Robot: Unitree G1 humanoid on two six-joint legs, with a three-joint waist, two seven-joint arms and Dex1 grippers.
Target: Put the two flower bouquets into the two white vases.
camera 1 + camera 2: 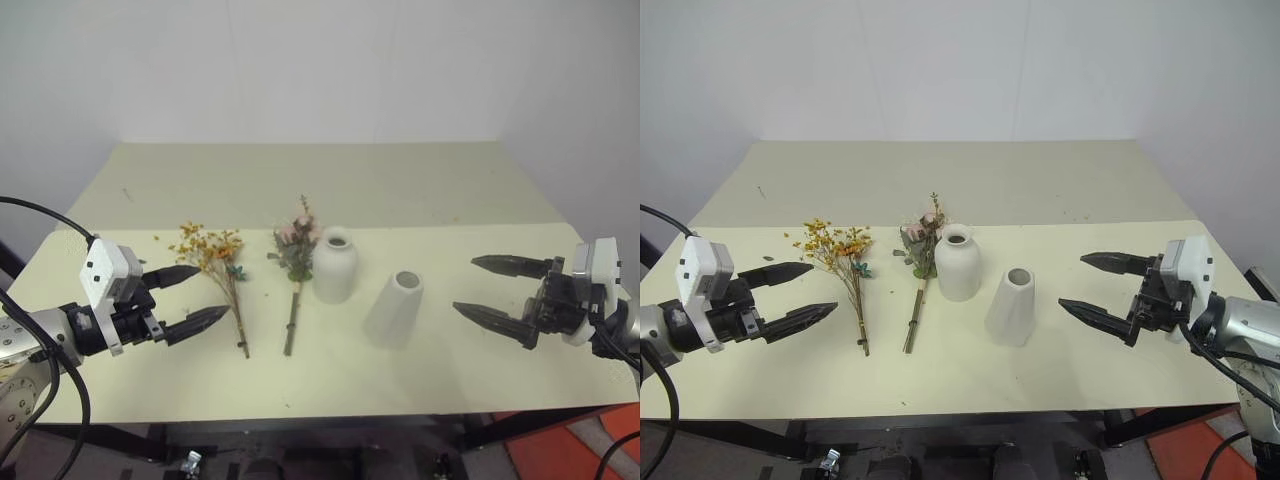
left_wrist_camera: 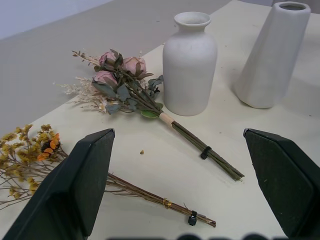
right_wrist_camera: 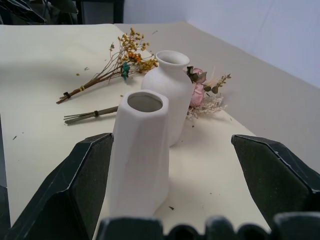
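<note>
Left gripper [image 1: 194, 296]: jaws spread wide, empty, hovering at the table's left, aimed toward the yellow bouquet [image 1: 216, 270]. Right gripper [image 1: 494, 290]: jaws likewise apart, empty, at the right, facing the cone vase [image 1: 396, 308]. Yellow bouquet lying flat just right of the left gripper, blooms far, stems near. Pink rose bouquet [image 1: 296, 268] flat beside it, heads touching or nearly touching the bottle vase [image 1: 334, 264]. Both vases upright on the cream table [image 1: 330, 185], bottle vase left and slightly farther, cone vase right and nearer, neither holding flowers. Step in hand, as judged: first pickup. Best gripped low on the bound stems, tilted upright before insertion, with care at the bottle vase's narrow neck.
</note>
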